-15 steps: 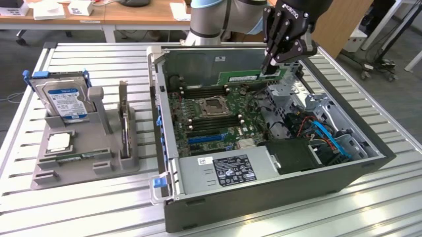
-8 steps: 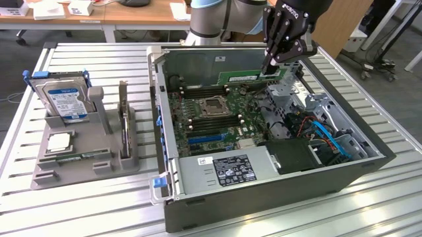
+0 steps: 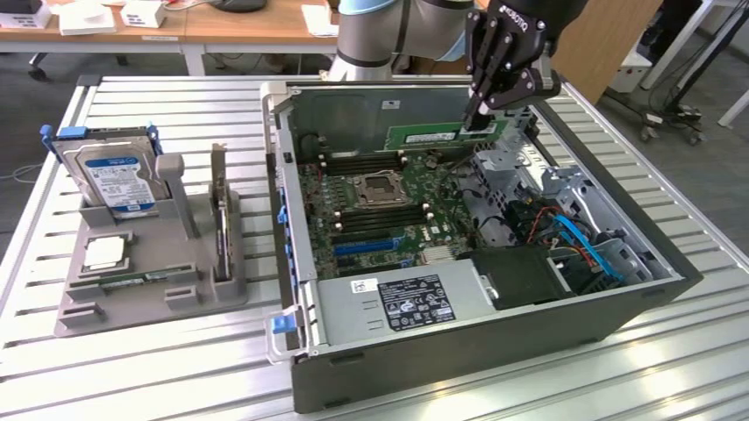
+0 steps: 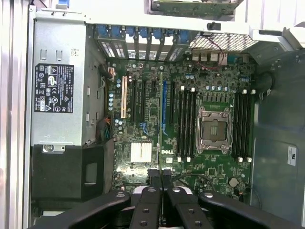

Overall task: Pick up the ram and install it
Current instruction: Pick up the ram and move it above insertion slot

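My gripper (image 3: 480, 123) is shut on the ram (image 3: 445, 137), a long thin green stick. It hangs level above the back of the open computer case (image 3: 293, 219). It is over the motherboard's expansion slots and apart from them. In the wrist view the fingertips (image 4: 153, 175) pinch together on the ram (image 4: 161, 143), which shows edge-on as a thin line. Below lie the CPU socket (image 4: 213, 130) and black memory slots (image 4: 186, 124) on either side of it.
The case walls, a drive cage with blue cables (image 3: 585, 237) and the power supply (image 3: 404, 298) surround the motherboard. At the exterior view's left, a grey holder (image 3: 153, 289) carries a blue-labelled hard drive (image 3: 117, 180) and an upright expansion card (image 3: 220, 219).
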{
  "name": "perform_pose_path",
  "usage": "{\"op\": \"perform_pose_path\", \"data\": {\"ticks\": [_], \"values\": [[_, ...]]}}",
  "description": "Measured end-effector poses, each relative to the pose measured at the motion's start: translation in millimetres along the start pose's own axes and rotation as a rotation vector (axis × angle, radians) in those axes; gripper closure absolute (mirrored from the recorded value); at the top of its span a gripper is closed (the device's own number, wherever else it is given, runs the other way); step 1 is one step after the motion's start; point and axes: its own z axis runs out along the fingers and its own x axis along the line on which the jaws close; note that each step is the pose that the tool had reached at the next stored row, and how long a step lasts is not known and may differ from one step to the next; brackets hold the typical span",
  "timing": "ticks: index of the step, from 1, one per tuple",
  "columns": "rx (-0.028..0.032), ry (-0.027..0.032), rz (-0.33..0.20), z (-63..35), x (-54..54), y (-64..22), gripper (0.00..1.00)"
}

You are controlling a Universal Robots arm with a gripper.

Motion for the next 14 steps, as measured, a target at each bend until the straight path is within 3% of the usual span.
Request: {"op": "perform_pose_path", "data": {"ticks": [14], "values": [[0.0004, -0.0003, 0.007, 1.3, -17.8, -0.5, 0.89]]}}
